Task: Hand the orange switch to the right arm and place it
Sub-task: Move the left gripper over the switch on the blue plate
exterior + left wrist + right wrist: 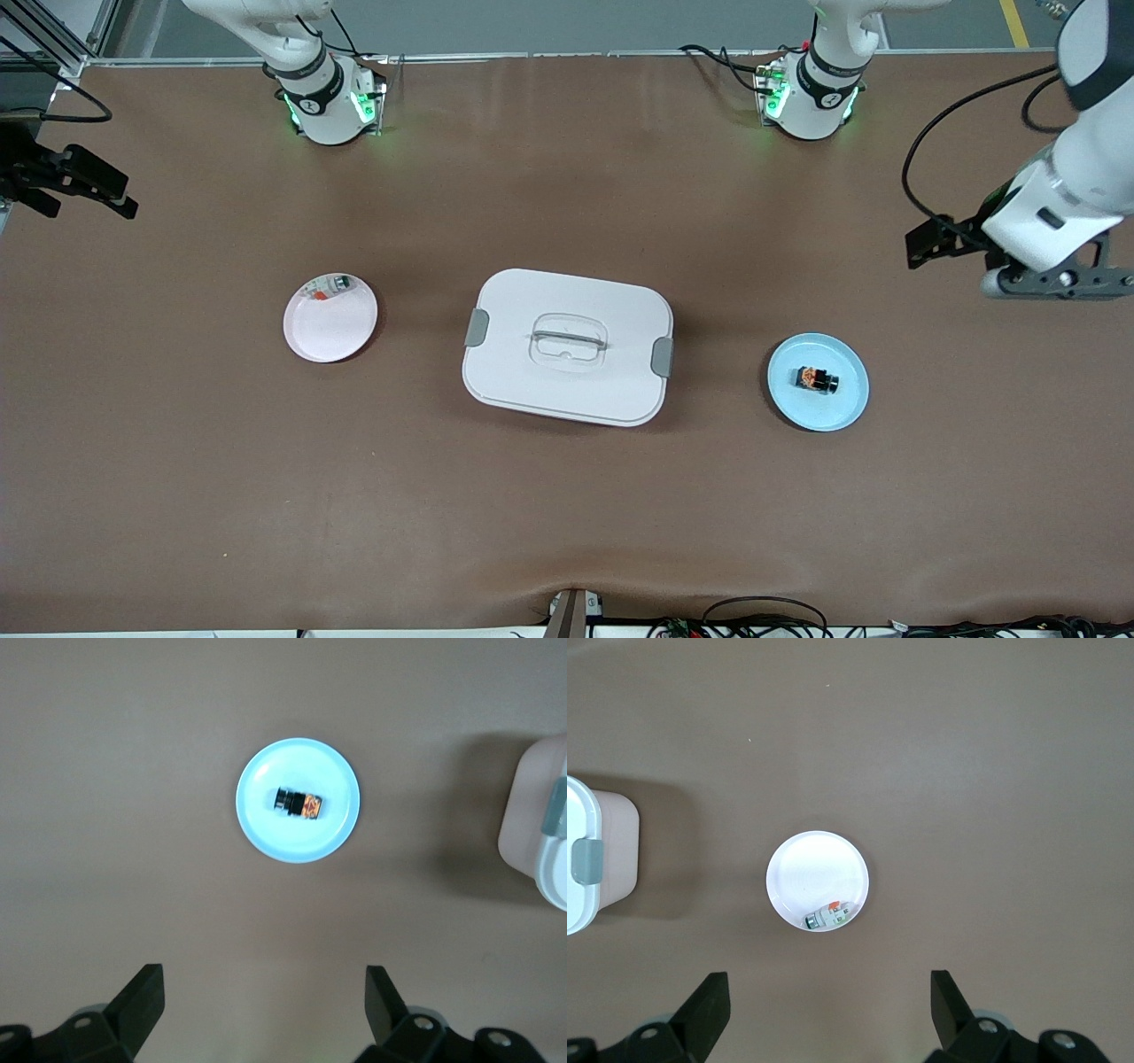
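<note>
Two plates, two small parts, one lidded box and two arms made up the scene. In the front view a pale blue plate (843, 410) lay at the lower right of centre, toward the left arm's end of the table, and on it rested the one orange switch (815, 379), a tiny black body with an orange-brown patterned face, lying on its side near the plate's middle. A pink plate (332, 332) lay at the centre left of that view, toward the right arm's end, with a single pale silvery part (330, 286) bearing a red-orange spot tucked against its rim on the side away from the front camera. Between the two plates sat one white rectangular box (567, 346), its lid on, with a recessed handle in the middle and a grey latch at each short end. The left gripper (264, 1003) hung high at the right edge of the front view, over bare table, its fingers spread wide and holding nothing; its wrist view looked straight down on the blue plate and the switch. The right gripper (830, 1005), at the upper left edge of the front view, was likewise spread wide and empty, and its wrist view looked down on the pink plate. The table (567, 514) was covered with a plain brown mat, faintly creased. Cables trailed along the lower edge, and grey floor showed along the top.
</note>
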